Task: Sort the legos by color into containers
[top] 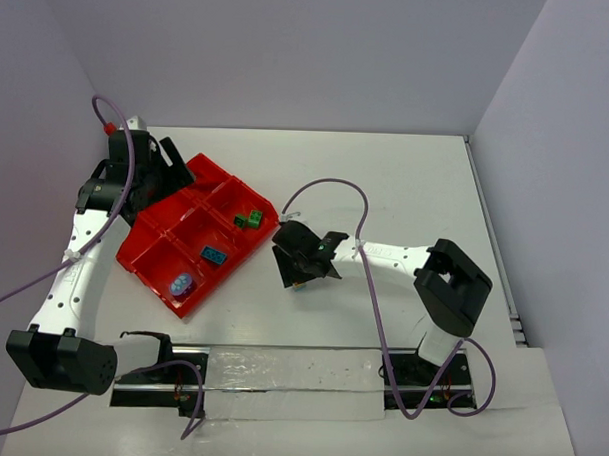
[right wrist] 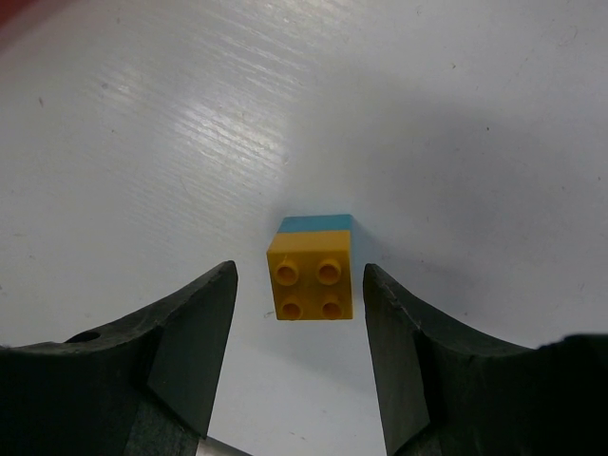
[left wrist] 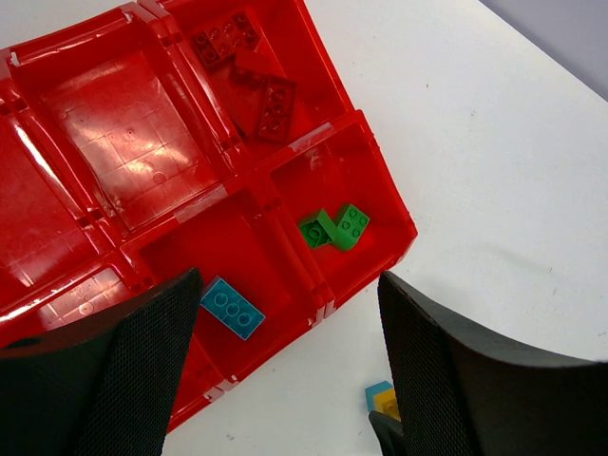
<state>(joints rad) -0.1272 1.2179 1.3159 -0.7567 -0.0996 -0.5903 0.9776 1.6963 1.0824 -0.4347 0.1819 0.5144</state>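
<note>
The red tray (top: 144, 244) lies left of centre, with several compartments. In the left wrist view the tray (left wrist: 114, 133) holds red bricks (left wrist: 255, 78), two green bricks (left wrist: 335, 228) and a teal brick (left wrist: 232, 308), each colour in its own compartment. My left gripper (left wrist: 288, 285) is open and empty, above the tray's edge; in the top view it (top: 166, 173) is at the tray's far left. A yellow-on-teal cube (right wrist: 313, 274) stands on the table between the open fingers of my right gripper (right wrist: 299, 273), apart from both. The cube also shows in the left wrist view (left wrist: 381, 397).
The right gripper (top: 301, 260) is just right of the tray's right-hand corner. A pale blue-purple piece (top: 182, 284) lies in the tray's nearest compartment. Walls close the table at the back and both sides. A metal rail (top: 289, 373) runs along the near edge.
</note>
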